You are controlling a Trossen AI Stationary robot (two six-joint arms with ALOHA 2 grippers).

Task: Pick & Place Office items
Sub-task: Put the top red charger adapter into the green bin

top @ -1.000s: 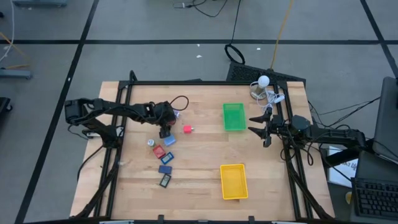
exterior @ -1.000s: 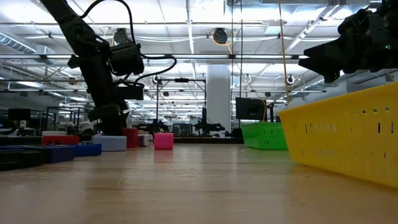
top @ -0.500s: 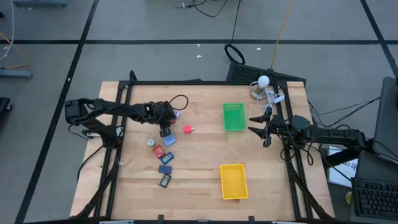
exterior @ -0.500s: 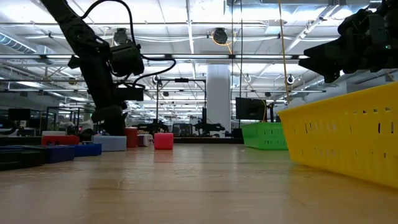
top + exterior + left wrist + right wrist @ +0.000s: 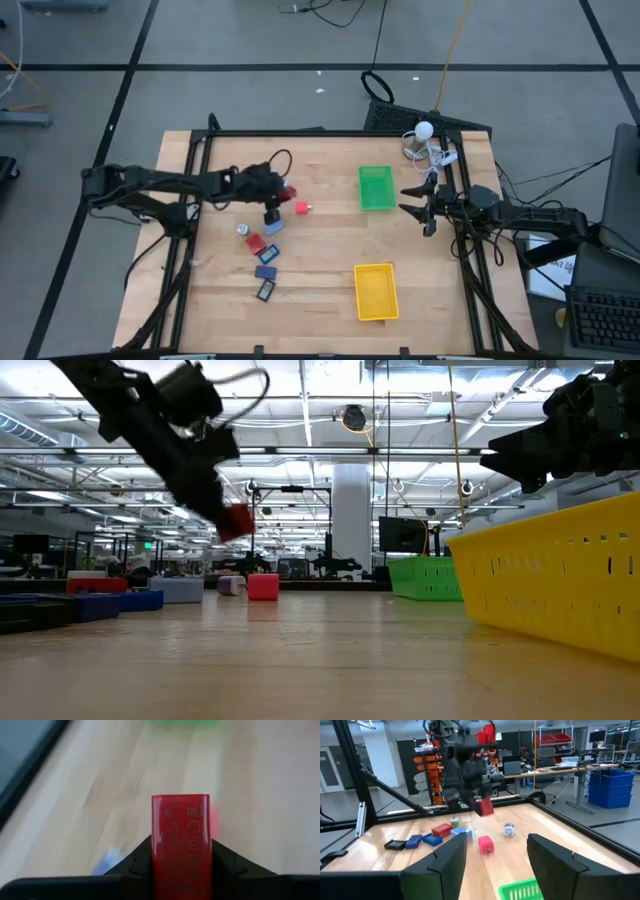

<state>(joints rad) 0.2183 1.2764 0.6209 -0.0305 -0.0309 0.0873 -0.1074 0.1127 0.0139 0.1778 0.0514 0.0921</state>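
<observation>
My left gripper (image 5: 284, 193) hangs above the table's left half, shut on a red rectangular piece (image 5: 237, 521); the left wrist view shows the same red piece (image 5: 181, 835). Below it the other office items lie flat on the wood: a pink-red cube (image 5: 301, 208), a light blue piece (image 5: 272, 226), a whitish round one (image 5: 242, 229), a red one (image 5: 256, 243), a blue one (image 5: 269, 255) and two dark rectangles (image 5: 265, 280). A small purple piece (image 5: 508, 830) lies beyond the cube. My right gripper (image 5: 408, 200) waits open at the right edge, beside the green tray (image 5: 376, 188). My left gripper pinches the red piece between its two fingers (image 5: 137, 865), which lie on its two long side edges near one end (image 5: 161, 862). The rest of the piece sticks out ahead of the fingers, its lettered flat face toward the camera. The fingers slant downward. The piece is lifted clear of the table.
The yellow tray (image 5: 375, 291) stands near the front edge, right of centre, with the green tray behind it. A black frame runs along the table's left and right sides. Bare wood lies between the items and the trays.
My left gripper has risen from the table among the items and gone a little toward the right edge, tipping its fingers up from steeply down. The red piece, which stood on the wood beside the light blue one, has come up with it and hangs clear.
</observation>
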